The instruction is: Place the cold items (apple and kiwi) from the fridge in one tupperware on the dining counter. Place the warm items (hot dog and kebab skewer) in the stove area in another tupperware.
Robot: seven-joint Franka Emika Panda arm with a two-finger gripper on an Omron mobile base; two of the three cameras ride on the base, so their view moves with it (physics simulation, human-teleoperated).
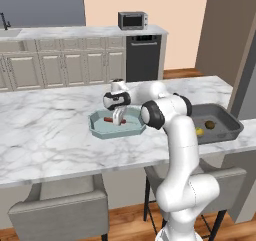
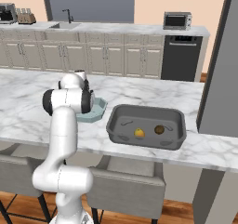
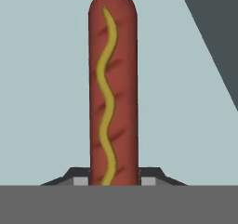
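Observation:
A red hot dog (image 3: 113, 88) with a wavy mustard line lies lengthwise on the floor of a light blue tupperware (image 1: 100, 127), (image 2: 96, 110) on the dining counter. My gripper (image 3: 114, 180), (image 1: 118, 118) points down into this tupperware. Its two fingertips press against the middle of the hot dog, one on each side, so it is shut on it. To the right stands a dark grey tupperware (image 1: 227, 130), (image 2: 116, 125). It holds a yellow apple (image 1: 199, 131), (image 2: 139, 133) and a brown kiwi (image 1: 210, 125), (image 2: 159, 129). The kebab skewer is out of view.
The marble dining counter (image 1: 50, 130) spreads wide to the left of the tupperwares. Grey stools (image 1: 60, 210) stand under its near edge. Beyond it run cabinets, a dishwasher (image 1: 143, 57) and a toaster oven (image 1: 132, 20). A tall dark panel (image 2: 218, 69) rises at the right.

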